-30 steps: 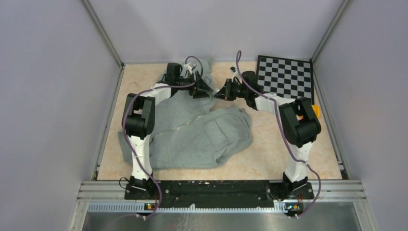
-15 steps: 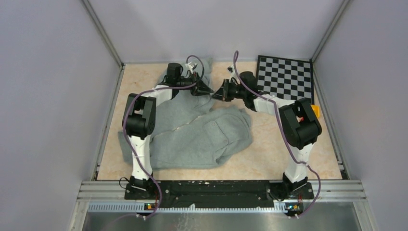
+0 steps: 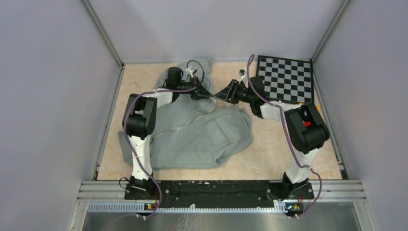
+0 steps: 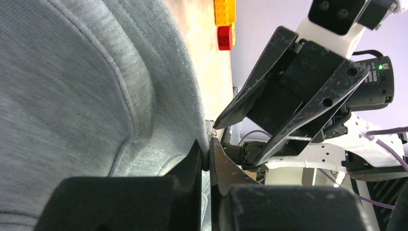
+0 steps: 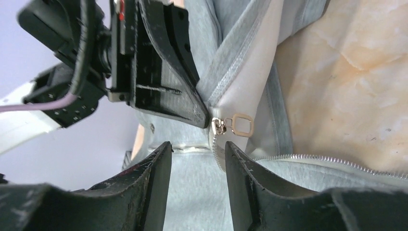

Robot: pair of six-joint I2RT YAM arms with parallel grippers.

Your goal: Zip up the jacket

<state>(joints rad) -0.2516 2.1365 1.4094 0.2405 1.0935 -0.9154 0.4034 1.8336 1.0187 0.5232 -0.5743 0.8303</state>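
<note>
Jacket [image 3: 202, 134]: one, lying rumpled on tabletop [image 3: 269, 149], left of centre, reaching toward far edge. Left pincer [image 3: 207, 95] pressed together, pinching jacket's front edge just beside slider [image 5: 219, 126]. Right pincer [image 5: 196, 148] spread, holding nothing, tips close to metal pull [image 5: 242, 124], not touching. Judged early stage: slider at far end of zip, pull not yet gripped, nearly whole run left. Count: one slider, one pull, one checkerboard [image 3: 285, 77], one yellow brick [image 4: 225, 10], one red brick [image 4: 224, 37]
</note>
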